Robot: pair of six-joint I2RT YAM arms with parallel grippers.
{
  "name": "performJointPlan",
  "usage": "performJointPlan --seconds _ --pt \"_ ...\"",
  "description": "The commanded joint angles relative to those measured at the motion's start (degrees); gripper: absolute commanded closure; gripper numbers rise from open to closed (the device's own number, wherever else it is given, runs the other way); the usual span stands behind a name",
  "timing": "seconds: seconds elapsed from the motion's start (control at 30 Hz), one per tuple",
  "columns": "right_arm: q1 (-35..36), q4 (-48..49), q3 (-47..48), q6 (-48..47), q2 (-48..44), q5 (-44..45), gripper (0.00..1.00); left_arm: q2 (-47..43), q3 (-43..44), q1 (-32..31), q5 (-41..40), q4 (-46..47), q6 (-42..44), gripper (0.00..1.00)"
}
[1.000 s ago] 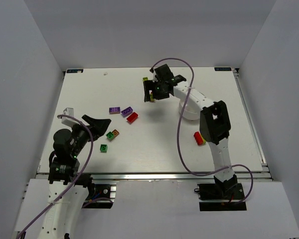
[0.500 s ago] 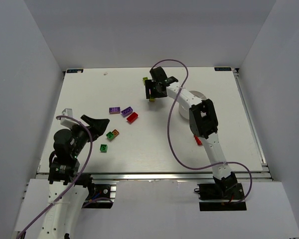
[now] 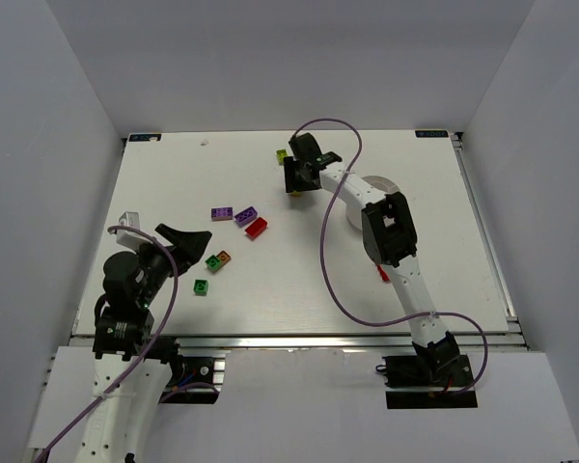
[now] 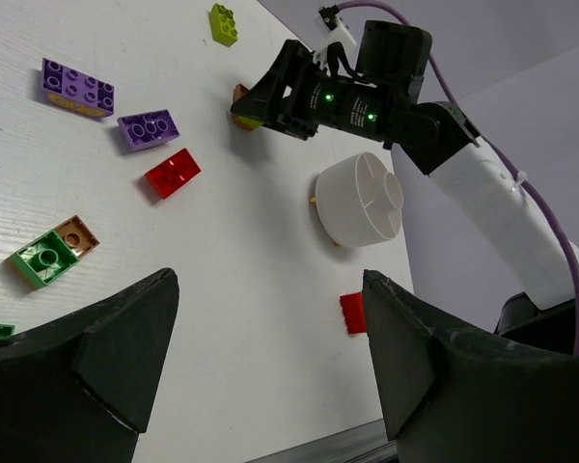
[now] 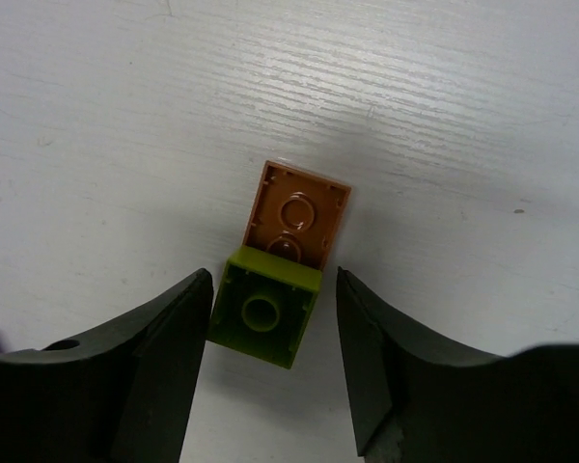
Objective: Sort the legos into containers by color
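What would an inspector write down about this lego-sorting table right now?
Surface: white table, matte, no spills seen.
Job's things: white divided bowl; purple legos, red lego, green lego, and a yellow-green lego touching an orange lego, all outside the bowl.
Clutter: nothing seen.
Grippers: left gripper open, holding nothing; right gripper open, straddling the yellow-green lego.
Cables: purple cable looping off each arm.
Surroundings: plain grey walls.
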Motion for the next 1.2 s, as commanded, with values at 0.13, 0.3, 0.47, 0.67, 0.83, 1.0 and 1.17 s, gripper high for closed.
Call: performJointPlan --seconds 0.13,0.3,0.47,0.67,0.83,1.0,1.17 --pt "-1.29 2.60 1.85 -1.41 -1.53 -0.89 0.51 0.28 -2.44 0.03 2.95 4.99 -4.82 0.16" --pt "-1.99 4.27 -0.96 -6.23 -6.18 -5.72 0.69 3.36 -4.37 0.03 5.95 12.20 -8.77 0.18" --pt "-2.69 9.01 -14.18 -13.96 -18.36 -17.28 0.86 8.36 -6.31 -0.05 10.69 20.80 -12.99 0.20" --pt "-4.98 14.19 -34.42 -31.27 -38.74 -44.82 1.00 12.58 -6.66 -2.16 12.45 28.28 -15.81 0.20" --pt "-4.63 13.32 -49.46 -45.34 -51.00 -50.90 1.00 18.56 -5.53 -9.36 10.97 32.68 -16.43 0.21" --pt "-4.54 8.94 -54.48 -51.94 -57.33 -49.50 1.00 24.97 -3.77 -18.75 8.33 38.48 -16.17 0.22" --pt "-3.84 6.91 -58.26 -55.54 -60.85 -48.36 1.00 29.19 -2.71 -23.08 6.31 42.17 -15.90 0.22"
